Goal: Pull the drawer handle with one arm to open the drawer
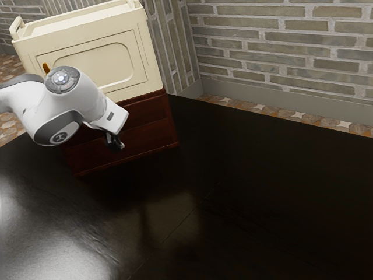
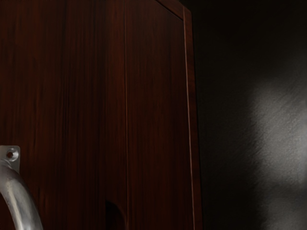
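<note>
A black claw [image 1: 115, 142], whether spread or pressed together I cannot tell, hangs near a red-brown drawer [image 1: 152, 135] that looks unopened, its silver handle [image 2: 21, 201] apparently yet to be pulled.

Grey-tan brick wall [image 1: 280, 46] with pale mortar, bricks running upright on one stretch. Grey baseboard [image 1: 280, 98] below. Floor [image 1: 297, 117] patterned orange-brown and off-white. Black glossy table [image 1: 262, 192], bright glare [image 1: 64, 256] at the exterior view's lower left.
</note>
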